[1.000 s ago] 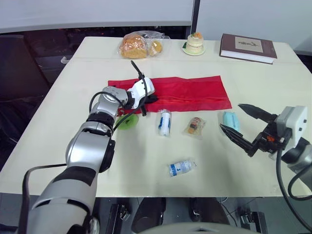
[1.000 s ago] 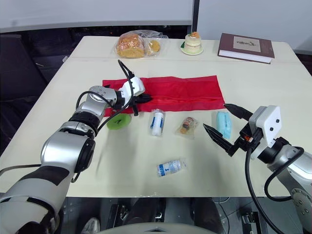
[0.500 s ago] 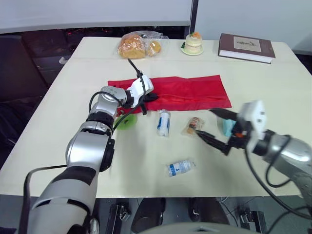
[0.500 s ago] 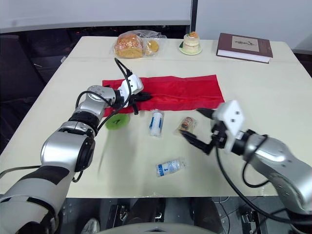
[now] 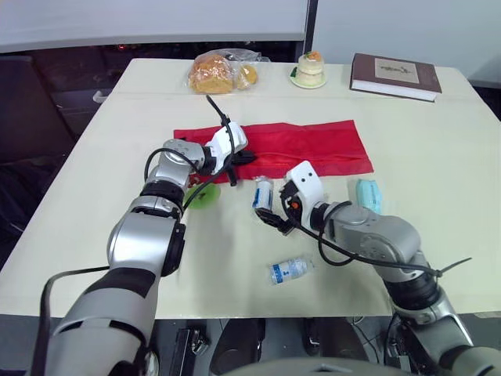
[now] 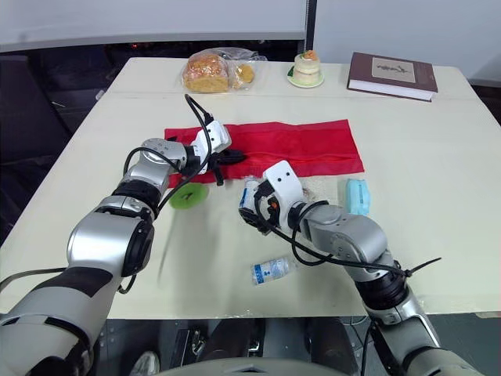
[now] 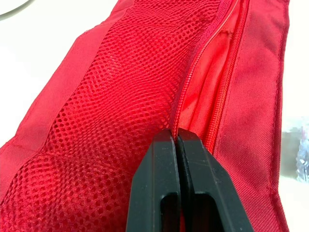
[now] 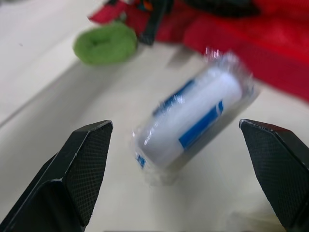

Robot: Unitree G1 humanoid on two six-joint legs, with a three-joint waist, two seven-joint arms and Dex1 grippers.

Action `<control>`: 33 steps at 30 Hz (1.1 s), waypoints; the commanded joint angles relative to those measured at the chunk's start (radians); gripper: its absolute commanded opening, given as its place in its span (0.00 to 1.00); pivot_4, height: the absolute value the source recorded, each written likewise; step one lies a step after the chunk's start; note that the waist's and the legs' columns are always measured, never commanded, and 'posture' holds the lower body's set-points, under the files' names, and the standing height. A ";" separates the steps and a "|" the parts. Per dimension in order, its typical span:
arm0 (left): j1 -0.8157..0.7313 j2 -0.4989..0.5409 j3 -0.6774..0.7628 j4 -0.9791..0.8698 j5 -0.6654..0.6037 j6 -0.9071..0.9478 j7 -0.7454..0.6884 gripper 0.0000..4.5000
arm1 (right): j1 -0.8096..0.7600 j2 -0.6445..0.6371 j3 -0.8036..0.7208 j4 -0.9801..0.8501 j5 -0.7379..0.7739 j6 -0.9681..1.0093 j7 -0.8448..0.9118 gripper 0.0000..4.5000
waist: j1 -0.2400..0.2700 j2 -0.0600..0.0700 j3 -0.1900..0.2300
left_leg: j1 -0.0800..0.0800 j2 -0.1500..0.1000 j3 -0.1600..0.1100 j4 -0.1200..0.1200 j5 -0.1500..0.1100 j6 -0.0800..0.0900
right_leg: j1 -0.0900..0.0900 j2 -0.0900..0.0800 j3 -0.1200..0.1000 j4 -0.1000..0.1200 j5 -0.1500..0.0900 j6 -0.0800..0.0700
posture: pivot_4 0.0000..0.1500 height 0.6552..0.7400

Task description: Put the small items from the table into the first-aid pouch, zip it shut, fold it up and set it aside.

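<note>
The red first-aid pouch (image 5: 313,147) lies unfolded across the middle of the table. My left gripper (image 5: 241,157) is shut on the pouch's fabric beside the zipper (image 7: 212,92), near its left end. My right gripper (image 5: 268,208) is open, its two fingers (image 8: 82,164) spread on either side of a wrapped white-and-blue roll (image 8: 193,121) without touching it. A green roll (image 5: 205,194) lies by the pouch's left corner. A second blue-and-white packet (image 5: 290,269) sits nearer the front edge, and a teal packet (image 5: 369,193) lies to the right. My right arm hides part of a small packet (image 6: 318,191).
At the table's far side are a bag of bread (image 5: 215,73), a small cake on a plate (image 5: 311,69) and a dark red book (image 5: 395,76). My right forearm stretches across the front right of the table.
My right arm has swung from the table's right edge leftward to the white-and-blue roll, fingers still spread. The left gripper has kept its hold on the pouch.
</note>
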 commanded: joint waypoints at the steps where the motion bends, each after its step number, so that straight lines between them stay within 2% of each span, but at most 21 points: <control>1: -0.005 0.003 0.009 -0.022 -0.009 -0.021 -0.003 0.00 | -0.015 0.023 0.013 0.031 -0.063 -0.008 -0.012 1.00 | -0.003 0.000 0.000 | 0.000 0.000 0.000 0.000 0.000 0.000 | 0.000 0.000 0.000 0.000 0.000 0.000 | 1.00 0.87; 5: -0.002 -0.003 0.007 -0.024 -0.008 -0.023 -0.005 0.00 | -0.024 0.058 0.001 0.053 -0.092 -0.006 -0.008 1.00 | -0.006 0.000 0.000 | 0.000 0.000 0.000 0.000 0.000 0.000 | 0.000 0.000 0.000 0.000 0.000 0.000 | 1.00 0.87; 8: -0.005 -0.007 0.007 -0.023 -0.008 -0.022 -0.004 0.00 | -0.019 0.071 -0.016 0.055 -0.103 -0.003 0.000 0.83 | -0.005 0.000 0.000 | 0.000 0.000 0.000 0.000 0.000 0.000 | 0.000 0.000 0.000 0.000 0.000 0.000 | 1.00 0.87; 9: -0.007 -0.008 0.007 -0.022 -0.008 -0.021 -0.003 0.00 | -0.018 0.074 -0.021 0.056 -0.106 -0.003 0.002 0.73 | -0.005 0.000 0.000 | 0.000 0.000 0.000 0.000 0.000 0.000 | 0.000 0.000 0.000 0.000 0.000 0.000 | 1.00 0.87; 10: -0.010 -0.009 0.007 -0.021 -0.008 -0.020 -0.002 0.00 | -0.016 0.076 -0.024 0.055 -0.109 -0.001 0.006 0.59 | -0.005 0.000 0.000 | 0.000 0.000 0.000 0.000 0.000 0.000 | 0.000 0.000 0.000 0.000 0.000 0.000 | 1.00 0.87; 13: -0.014 -0.013 0.007 -0.021 -0.007 -0.018 0.000 0.00 | -0.011 0.082 -0.028 0.051 -0.115 0.001 0.012 0.33 | -0.005 0.000 0.000 | 0.000 0.000 0.000 0.000 0.000 0.000 | 0.000 0.000 0.000 0.000 0.000 0.000 | 1.00 0.87; 14: -0.015 -0.014 0.007 -0.020 -0.007 -0.018 0.000 0.00 | -0.010 0.085 -0.029 0.051 -0.117 0.000 0.014 0.28 | -0.006 0.000 0.000 | 0.000 0.000 0.000 0.000 0.000 0.000 | 0.000 0.000 0.000 0.000 0.000 0.000 | 1.00 0.87; 16: -0.016 -0.017 0.007 -0.021 -0.008 -0.019 -0.002 0.00 | -0.008 0.095 -0.041 0.049 -0.117 -0.004 0.016 0.03 | -0.006 0.000 0.000 | 0.000 0.000 0.000 0.000 0.000 0.000 | 0.000 0.000 0.000 0.000 0.000 0.000 | 1.00 0.87; 22: -0.020 -0.023 0.023 -0.024 -0.026 -0.014 -0.012 0.00 | 0.008 0.131 -0.148 -0.014 -0.067 0.058 0.016 0.01 | -0.005 0.000 0.000 | 0.000 0.000 0.000 0.000 0.000 0.000 | 0.000 0.000 0.000 0.000 0.000 0.000 | 1.00 0.87; 27: -0.024 -0.037 0.056 -0.033 -0.069 -0.012 -0.048 0.00 | 0.013 0.169 -0.320 -0.072 0.041 0.186 0.020 0.01 | -0.005 0.000 0.000 | 0.000 0.000 -0.001 0.000 0.000 0.000 | 0.000 0.000 0.000 0.000 0.000 0.000 | 1.00 0.87; 33: -0.027 -0.055 0.093 -0.050 -0.123 0.000 -0.125 0.00 | 0.011 0.117 -0.380 -0.057 0.072 0.252 0.053 0.01 | -0.005 0.000 0.000 | 0.000 0.000 0.000 0.000 0.000 0.000 | 0.000 0.000 0.000 0.000 0.000 0.000 | 1.00 0.87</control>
